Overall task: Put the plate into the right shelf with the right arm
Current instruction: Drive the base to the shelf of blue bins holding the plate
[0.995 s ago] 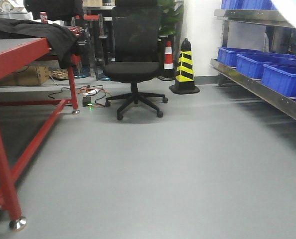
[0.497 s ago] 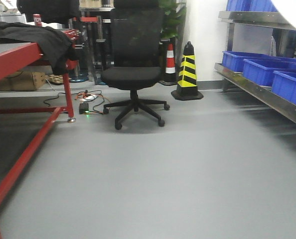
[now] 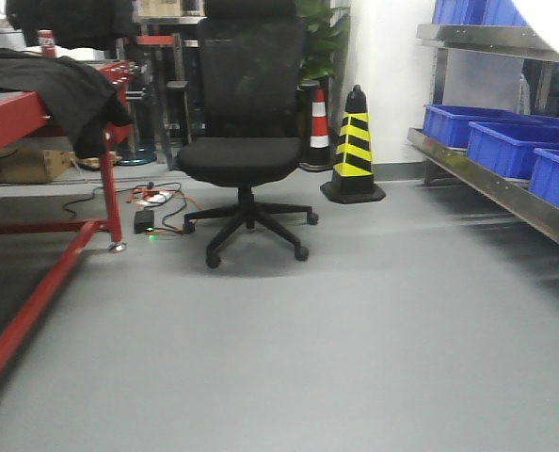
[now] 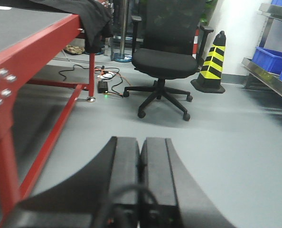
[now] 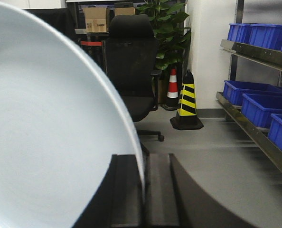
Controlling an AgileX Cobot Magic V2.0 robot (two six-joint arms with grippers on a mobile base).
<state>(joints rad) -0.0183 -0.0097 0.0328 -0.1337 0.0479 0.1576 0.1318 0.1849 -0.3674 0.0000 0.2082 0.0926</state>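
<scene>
The right jaws pinch the rim of the plain glossy white round plate [image 5: 51,133]: in the right wrist view its thin edge runs down into the slit between the two black fingers, and its shallow face fills the left half of that view. The left jaws are pressed together with nothing between them, well above the floor.

By my judgement the grasp and lift are done and the plate is in carriage; the delivery is not. The shiny stainless-steel rack [image 5: 255,130] lies off to the right, well apart from the plate, so the approach, the reach across its front rail and the release are all left.

Outward from there, the open grey floor [image 3: 355,339] gives wide room ahead. The black mesh office chair [image 3: 247,155] stands in the middle distance, with the yellow-and-black striped cone [image 3: 354,146] just beside it to the right, near the rack's far end. The red-framed table [image 4: 32,47] bounds the left side, a black cloth [image 3: 68,89] draped over its far corner.

The edge to mind is the rack's broad flat rail, which runs along the right. The blue plastic bins [image 5: 262,108] crowd the lower tier right behind it (more sit on the tier above), so a bare spot for the plate is not visible from here.
</scene>
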